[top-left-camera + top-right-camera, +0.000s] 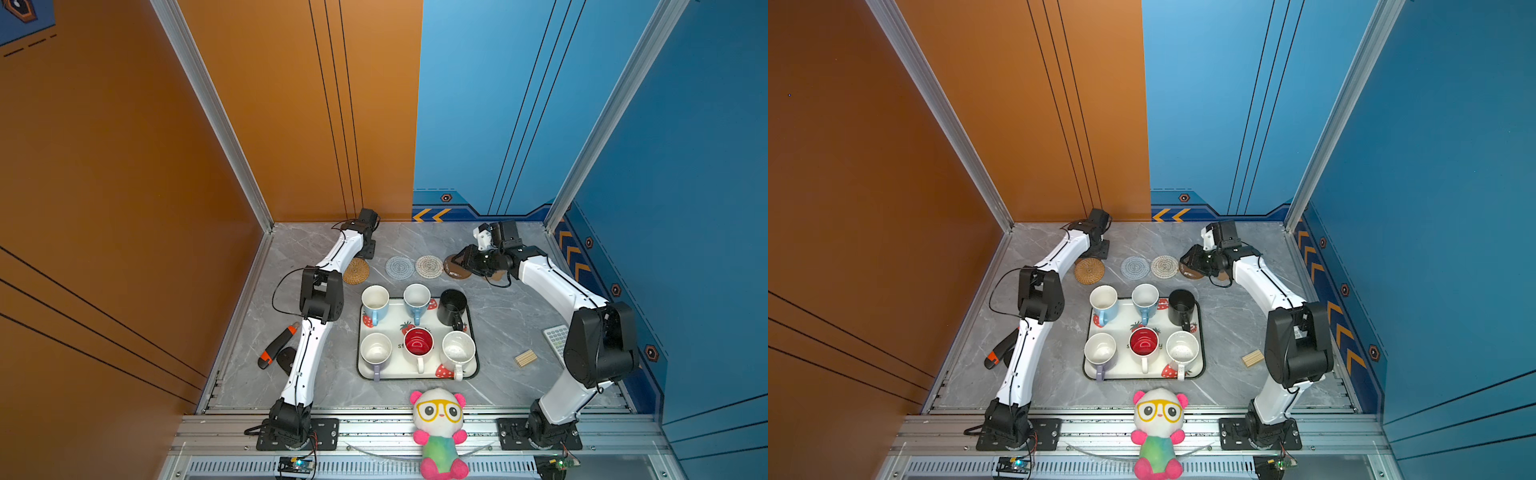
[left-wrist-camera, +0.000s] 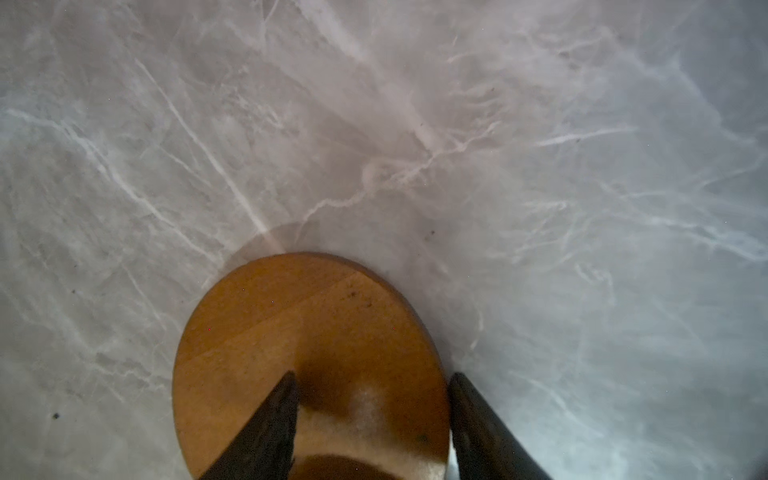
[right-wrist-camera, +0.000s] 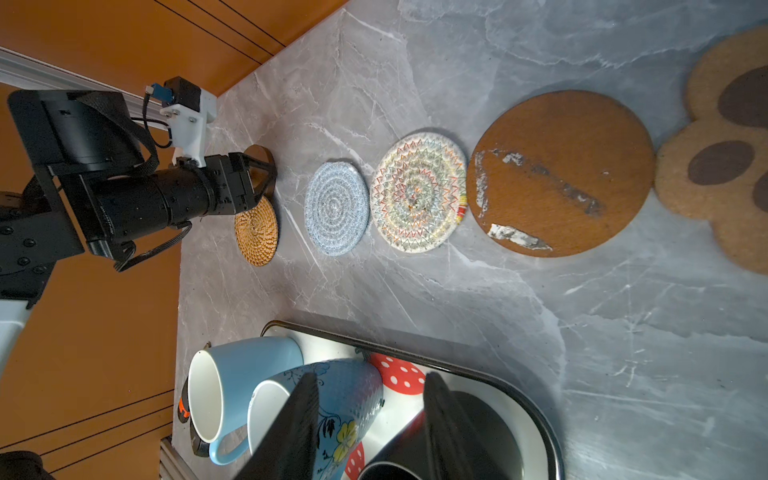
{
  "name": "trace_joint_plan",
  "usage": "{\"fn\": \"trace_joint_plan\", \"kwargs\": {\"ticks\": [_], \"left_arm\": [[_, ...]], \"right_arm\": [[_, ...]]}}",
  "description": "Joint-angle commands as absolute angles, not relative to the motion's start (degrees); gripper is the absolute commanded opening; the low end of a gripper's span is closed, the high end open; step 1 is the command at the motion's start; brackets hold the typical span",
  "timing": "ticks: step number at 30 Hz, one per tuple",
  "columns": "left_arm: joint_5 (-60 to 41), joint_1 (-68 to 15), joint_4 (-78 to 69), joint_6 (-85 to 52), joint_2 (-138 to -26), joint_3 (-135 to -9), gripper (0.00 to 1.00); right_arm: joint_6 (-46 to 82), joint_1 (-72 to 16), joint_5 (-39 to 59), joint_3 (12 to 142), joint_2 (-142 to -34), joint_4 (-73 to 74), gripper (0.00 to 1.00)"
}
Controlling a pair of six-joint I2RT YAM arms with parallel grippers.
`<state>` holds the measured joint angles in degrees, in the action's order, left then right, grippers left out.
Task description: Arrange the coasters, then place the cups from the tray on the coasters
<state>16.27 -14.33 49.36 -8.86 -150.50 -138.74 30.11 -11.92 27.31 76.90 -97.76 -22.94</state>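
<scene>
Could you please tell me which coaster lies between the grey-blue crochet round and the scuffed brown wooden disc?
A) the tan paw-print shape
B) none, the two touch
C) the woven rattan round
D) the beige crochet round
D: in the right wrist view the beige crochet round sits in the row between the grey-blue crochet round and the scuffed brown wooden disc.

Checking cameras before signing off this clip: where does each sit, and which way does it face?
Both top views: high at the front, looking down and back at tray, mugs, coasters; left arm and right arm show.
Left wrist: on the left arm, looking down at a wooden coaster; left hand shows.
Right wrist: on the right arm, looking along the coasters toward the left arm; right hand shows.
Top and right wrist share the tray.
</scene>
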Motion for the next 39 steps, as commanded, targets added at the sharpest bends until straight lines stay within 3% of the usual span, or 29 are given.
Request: {"fn": "trace_joint_plan", "kwargs": {"ticks": [1, 19, 30, 39], "left_arm": [[15.2, -12.8, 55.3, -11.6, -149.9, -135.2, 0.56], [17.2, -11.2, 56.8, -13.4, -143.8, -126.6, 0.54], [14.6, -12.6, 57.3, -13.4, -136.8, -137.6, 0.54], [12.2, -14.4, 56.3, -15.2, -117.4, -115.3, 0.54]], "right_arm": [[30.8, -12.3, 28.8, 76.5, -97.6, -22.2, 0.41], [30.6, -12.1, 28.6, 75.4, -94.1, -22.3, 0.41], [30.8, -12.8, 28.0, 75.0, -93.0, -21.9, 0.41], [32.1, -13.5, 28.2, 76.4, -95.9, -19.1, 0.41]]}}
